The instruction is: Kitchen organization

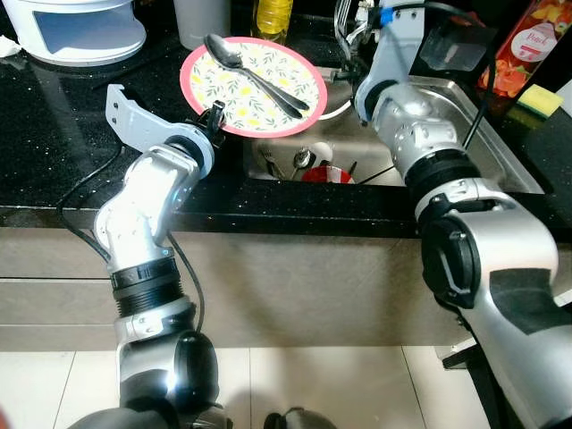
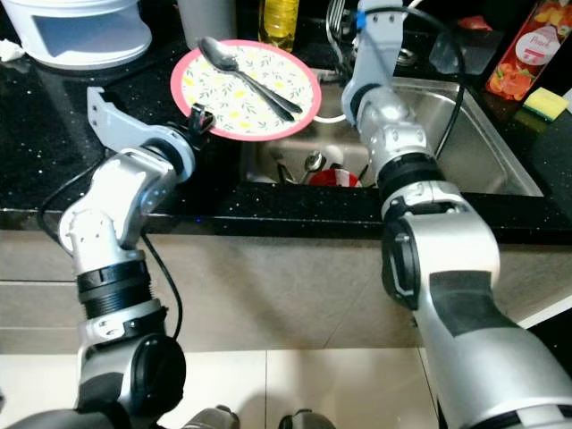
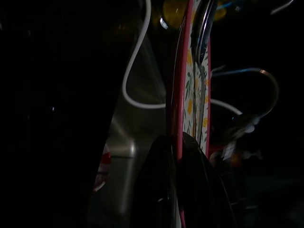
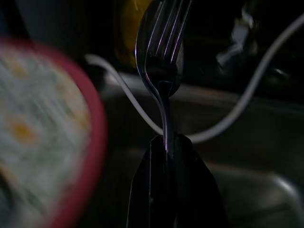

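Left hand [image 3: 175, 156] pinches the rim of the pink floral plate [image 1: 259, 80], spoon [image 1: 255, 76] lying on it. Right hand [image 4: 168, 147] clamps a fork [image 4: 161, 52] over the sink [image 1: 483, 143].

Plate [image 1: 255, 85]: round, pink rim, white face with yellow lemon and green leaf print. I hold it by its near rim in my left hand [image 3: 178, 156], roughly level, over the edge between table and sink. Spoon [image 1: 255, 76]: steel, lying diagonally across the plate, bowl toward the far left. Fork [image 4: 161, 52]: steel, tines away from my right hand [image 4: 168, 147], pinched by its handle.
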Controlling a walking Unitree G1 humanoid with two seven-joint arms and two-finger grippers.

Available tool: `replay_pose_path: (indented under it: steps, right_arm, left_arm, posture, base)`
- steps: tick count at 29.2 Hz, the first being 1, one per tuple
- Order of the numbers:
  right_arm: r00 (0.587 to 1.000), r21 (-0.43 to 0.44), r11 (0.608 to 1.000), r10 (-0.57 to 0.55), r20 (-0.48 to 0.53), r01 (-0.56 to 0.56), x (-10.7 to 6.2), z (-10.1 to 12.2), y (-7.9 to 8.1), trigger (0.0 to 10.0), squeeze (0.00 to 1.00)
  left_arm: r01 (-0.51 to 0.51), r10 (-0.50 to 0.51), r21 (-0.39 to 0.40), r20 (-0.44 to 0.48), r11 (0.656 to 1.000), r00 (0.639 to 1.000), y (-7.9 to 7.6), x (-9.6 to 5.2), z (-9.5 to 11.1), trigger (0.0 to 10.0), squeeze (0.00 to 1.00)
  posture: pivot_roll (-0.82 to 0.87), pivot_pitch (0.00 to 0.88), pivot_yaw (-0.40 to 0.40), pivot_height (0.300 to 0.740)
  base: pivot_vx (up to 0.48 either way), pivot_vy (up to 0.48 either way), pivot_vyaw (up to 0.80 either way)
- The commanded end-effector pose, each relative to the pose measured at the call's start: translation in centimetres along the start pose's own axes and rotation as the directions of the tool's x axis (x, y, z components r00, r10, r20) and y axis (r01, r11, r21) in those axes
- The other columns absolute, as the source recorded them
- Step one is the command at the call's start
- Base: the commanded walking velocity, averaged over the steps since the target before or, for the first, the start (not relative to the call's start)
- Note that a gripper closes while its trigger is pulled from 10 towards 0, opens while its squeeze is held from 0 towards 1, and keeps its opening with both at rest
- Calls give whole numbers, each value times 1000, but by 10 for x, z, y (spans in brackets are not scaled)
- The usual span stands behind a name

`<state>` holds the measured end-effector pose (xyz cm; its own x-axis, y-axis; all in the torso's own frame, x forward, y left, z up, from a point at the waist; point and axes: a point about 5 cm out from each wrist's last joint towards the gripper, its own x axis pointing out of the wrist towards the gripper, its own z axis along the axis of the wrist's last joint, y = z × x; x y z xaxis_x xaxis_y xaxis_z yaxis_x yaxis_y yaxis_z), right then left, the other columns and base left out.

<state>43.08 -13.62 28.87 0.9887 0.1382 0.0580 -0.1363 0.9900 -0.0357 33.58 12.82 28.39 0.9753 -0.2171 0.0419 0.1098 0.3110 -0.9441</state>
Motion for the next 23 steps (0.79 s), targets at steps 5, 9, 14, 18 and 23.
replay_pose_path:
  steps: [5,9,14,18,23]
  right_arm:
    - [989,-62,998,-1,-145,-9,-4,-36,2,10000,0]
    - [969,-68,997,5,-247,-22,-9,-62,4,10000,0]
    - [957,-97,994,19,-291,-49,-12,-73,7,10000,0]
    - [960,-70,997,-5,-280,-16,-11,-72,8,10000,0]
    - [973,-102,995,-30,-228,7,-8,-59,5,10000,1000]
  left_arm:
    - [44,-44,-21,1,999,999,-6,-4,-3,10000,0]
    - [43,-43,-17,7,999,999,-9,-9,-4,10000,0]
    - [55,-55,-4,34,998,998,-21,-16,3,10000,0]
    - [68,-68,29,24,997,997,-26,-10,6,10000,0]
    - [84,-85,45,28,995,996,-31,-11,8,10000,0]
  posture:
    - [178,79,-134,740]
    - [201,108,-138,740]
    - [210,148,-138,740]
    - [247,74,-120,740]
    - [250,91,-131,740]
  base:
    - [0,0,0]
    - [0,0,0]
    - [0,0,0]
    - [0,0,0]
    - [0,0,0]
